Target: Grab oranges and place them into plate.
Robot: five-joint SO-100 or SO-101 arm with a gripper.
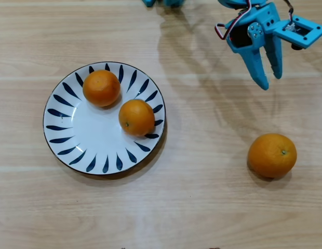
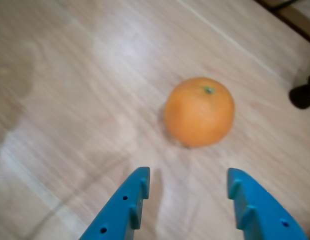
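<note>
my gripper (image 1: 270, 82) is hanging open over bare table (image 1: 202, 207), fingers spread and holding nothing. in the wrist view the gap between the 2 blue fingertips (image 2: 140, 182) is looking about as wide as the fruit ahead.

2 small oranges are already sitting in the plate (image 1: 72, 150): 1 (image 1: 101, 87) toward the upper rim, 1 (image 1: 136, 117) by the right rim, close together.

the large orange (image 1: 272, 155) is lying alone on the wood, well apart from the plate, below my gripper in the overhead view. in the wrist view it (image 2: 199, 111) is sitting just beyond the tips, stem dot up.

i am judging it firm, fairly heavy, round and prone to rolling; the dimpled skin should be giving some grip. i am planning to take it across its widest middle, fingers low on both sides, squeezing gently.
</note>
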